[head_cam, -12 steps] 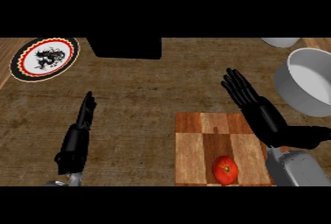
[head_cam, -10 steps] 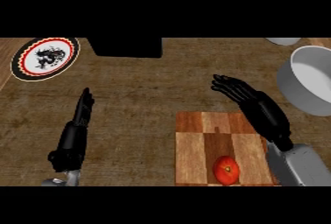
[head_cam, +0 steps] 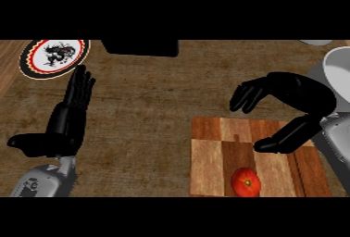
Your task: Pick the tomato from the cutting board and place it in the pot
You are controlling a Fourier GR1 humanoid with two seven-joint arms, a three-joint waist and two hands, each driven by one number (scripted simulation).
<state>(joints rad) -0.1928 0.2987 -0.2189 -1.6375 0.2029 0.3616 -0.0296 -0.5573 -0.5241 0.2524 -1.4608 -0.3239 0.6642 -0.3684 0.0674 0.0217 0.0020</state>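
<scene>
A red tomato (head_cam: 246, 182) lies near the front edge of the wooden cutting board (head_cam: 209, 159). My right hand (head_cam: 301, 97) hovers over the board's far right part, palm down, fingers relaxed and spread, thumb pointing down toward the board; it holds nothing and is well beyond the tomato. The grey pot (head_cam: 336, 69) shows partly at the right edge, behind the hand. My left hand (head_cam: 68, 118) rests open at the left, fingers straight and pointing away.
A round plate (head_cam: 53, 56) with a red and black pattern sits at the far left. A black block (head_cam: 140, 47) stands at the counter's back. Brown counter lies between the hands.
My right hand has turned from flat and straight to palm down, fingers drooping leftward over the board's far end. The left hand moved forward and turned. The tomato has not moved.
</scene>
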